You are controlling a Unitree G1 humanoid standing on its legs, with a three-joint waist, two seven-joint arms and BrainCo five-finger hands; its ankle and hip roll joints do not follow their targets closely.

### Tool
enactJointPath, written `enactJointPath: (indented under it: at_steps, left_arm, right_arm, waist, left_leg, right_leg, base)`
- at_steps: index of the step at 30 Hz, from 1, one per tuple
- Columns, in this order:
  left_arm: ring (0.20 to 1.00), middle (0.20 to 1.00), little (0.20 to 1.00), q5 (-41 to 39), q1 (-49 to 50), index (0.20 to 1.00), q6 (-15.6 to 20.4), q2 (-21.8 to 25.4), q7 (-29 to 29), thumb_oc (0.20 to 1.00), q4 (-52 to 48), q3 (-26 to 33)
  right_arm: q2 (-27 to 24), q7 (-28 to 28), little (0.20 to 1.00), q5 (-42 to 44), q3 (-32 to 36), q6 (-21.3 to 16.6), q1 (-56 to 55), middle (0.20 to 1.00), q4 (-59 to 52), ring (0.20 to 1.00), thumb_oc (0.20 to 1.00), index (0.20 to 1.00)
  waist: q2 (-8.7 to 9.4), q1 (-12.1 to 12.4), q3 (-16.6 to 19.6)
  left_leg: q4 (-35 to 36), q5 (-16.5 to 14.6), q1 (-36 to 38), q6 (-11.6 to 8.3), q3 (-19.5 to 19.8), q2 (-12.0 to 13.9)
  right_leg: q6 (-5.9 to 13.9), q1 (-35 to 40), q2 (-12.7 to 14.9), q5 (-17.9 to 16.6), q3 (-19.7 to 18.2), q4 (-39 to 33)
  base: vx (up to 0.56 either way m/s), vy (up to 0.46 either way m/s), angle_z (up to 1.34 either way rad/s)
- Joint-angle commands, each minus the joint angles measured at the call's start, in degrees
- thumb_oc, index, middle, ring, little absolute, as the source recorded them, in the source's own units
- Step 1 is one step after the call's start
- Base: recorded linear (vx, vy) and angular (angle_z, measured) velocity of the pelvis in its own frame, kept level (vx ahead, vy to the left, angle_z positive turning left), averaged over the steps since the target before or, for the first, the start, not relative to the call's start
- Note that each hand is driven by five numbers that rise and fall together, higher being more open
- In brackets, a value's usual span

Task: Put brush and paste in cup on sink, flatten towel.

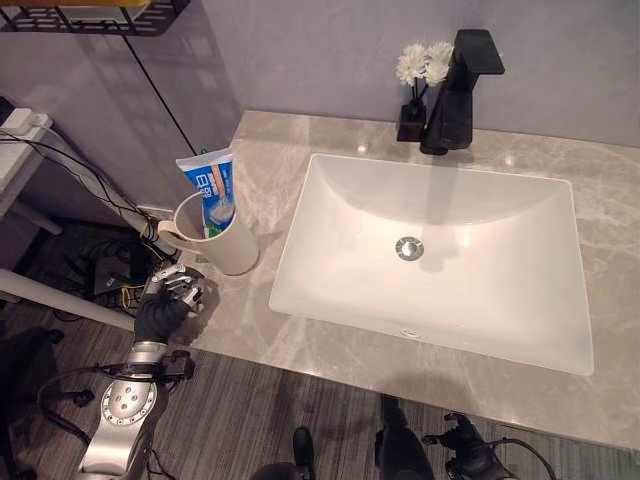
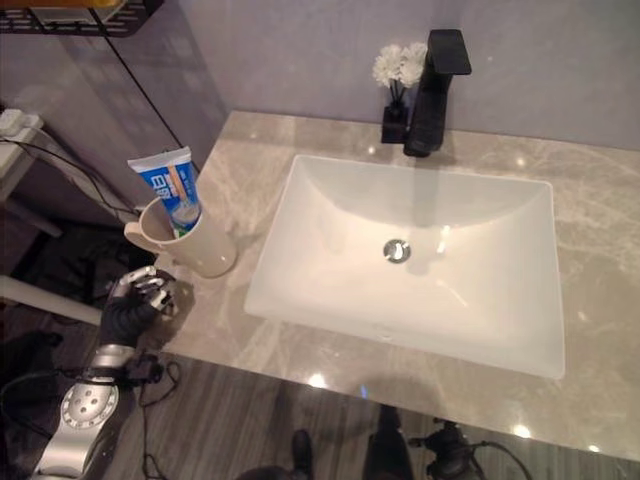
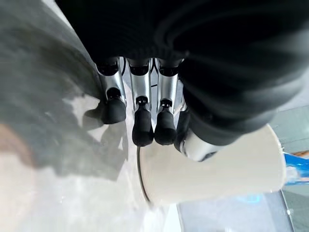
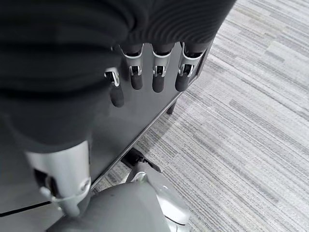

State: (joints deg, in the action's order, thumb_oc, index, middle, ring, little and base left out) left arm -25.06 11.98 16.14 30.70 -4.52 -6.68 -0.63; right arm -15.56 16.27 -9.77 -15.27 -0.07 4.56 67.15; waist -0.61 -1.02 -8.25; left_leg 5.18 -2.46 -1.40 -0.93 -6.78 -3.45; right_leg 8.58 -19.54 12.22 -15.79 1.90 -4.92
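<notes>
A cream cup with a handle stands on the stone counter, left of the sink. A blue and white toothpaste tube stands upright in it, its top sticking out well above the rim. My left hand hovers at the counter's front left corner, just short of the cup and apart from it. In the left wrist view its fingers are loosely bent and hold nothing, with the cup right past them. My right hand hangs low beside a dark cabinet side, fingers relaxed and empty.
A white rectangular sink takes up the middle of the counter. A black faucet and a small black vase of white flowers stand behind it. A wall rises at the back; striped floor lies below.
</notes>
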Motion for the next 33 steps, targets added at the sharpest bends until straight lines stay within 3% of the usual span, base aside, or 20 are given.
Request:
enactJointPath:
  at_steps: [1, 17, 33]
  left_arm:
    - [0.200, 0.200, 0.200, -3.09, 2.28, 0.200, 0.45, 1.82, 3.00, 0.200, -3.41, -0.12]
    - [0.200, 0.200, 0.200, -2.46, 0.78, 0.200, -1.09, 7.47, 5.04, 0.200, -7.66, -1.73]
    - [0.200, 0.200, 0.200, -4.29, -1.27, 0.200, -1.87, 6.33, 4.23, 0.200, -6.10, -2.70]
  right_arm:
    - [1.32, 1.29, 1.000, 1.28, -1.29, -0.46, 3.79, 1.000, 0.83, 1.000, 1.000, 1.000]
    - [0.39, 0.68, 1.000, 0.81, -1.09, -0.15, 2.66, 1.000, 0.78, 1.000, 1.000, 1.000]
    - [-1.01, 0.73, 1.000, 1.20, -0.75, -0.23, 2.36, 1.000, 0.28, 1.000, 1.000, 1.000]
  waist:
    - [1.55, -0.20, -1.53]
    - [-0.31, -1.42, -1.30]
    - [-1.88, -2.55, -1.72]
  left_leg:
    - [-3.00, -3.09, -0.35, 1.55, 1.42, -2.45]
    - [-3.19, -3.33, -0.72, 1.50, 0.33, -2.86]
    - [-2.85, -2.74, -2.08, 1.10, -0.64, -2.66]
  right_leg:
    - [3.92, -0.23, 1.38, -1.65, -3.78, -0.08]
    - [4.03, -1.45, 1.28, -1.93, -4.85, -0.08]
    - [3.66, -3.37, 0.58, -1.89, -5.89, -0.08]
  base:
    - [0.00, 0.000, 0.00]
    - [0.00, 0.001, 0.00]
    - [0.01, -0.002, -0.05]
